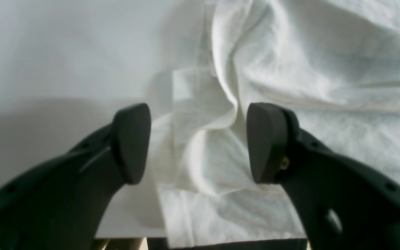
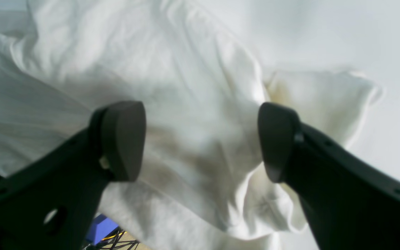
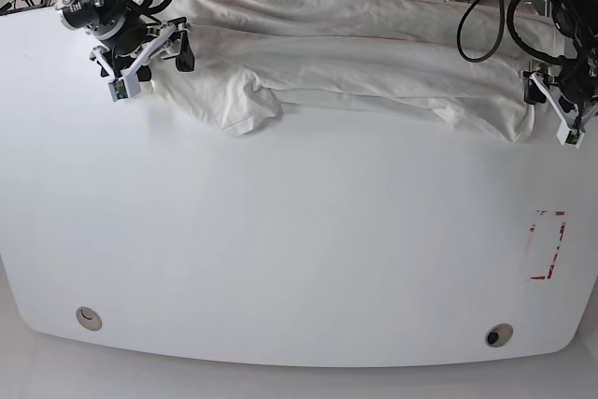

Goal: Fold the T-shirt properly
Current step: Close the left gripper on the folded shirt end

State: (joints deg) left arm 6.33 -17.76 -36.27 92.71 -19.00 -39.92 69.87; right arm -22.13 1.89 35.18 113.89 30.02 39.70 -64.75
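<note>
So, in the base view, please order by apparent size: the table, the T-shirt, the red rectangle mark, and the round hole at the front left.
1. table
2. T-shirt
3. red rectangle mark
4. round hole

The order is clear here; no two of them look alike in size.

T-shirt (image 3: 355, 67) along table (image 3: 299, 249) far edge

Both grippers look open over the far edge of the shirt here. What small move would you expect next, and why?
Probably both arms lower and close on the cloth. The left gripper and right gripper stand open with T-shirt folds between their fingers, nothing pinched, and the shirt lies bunched along the table's far edge.
</note>
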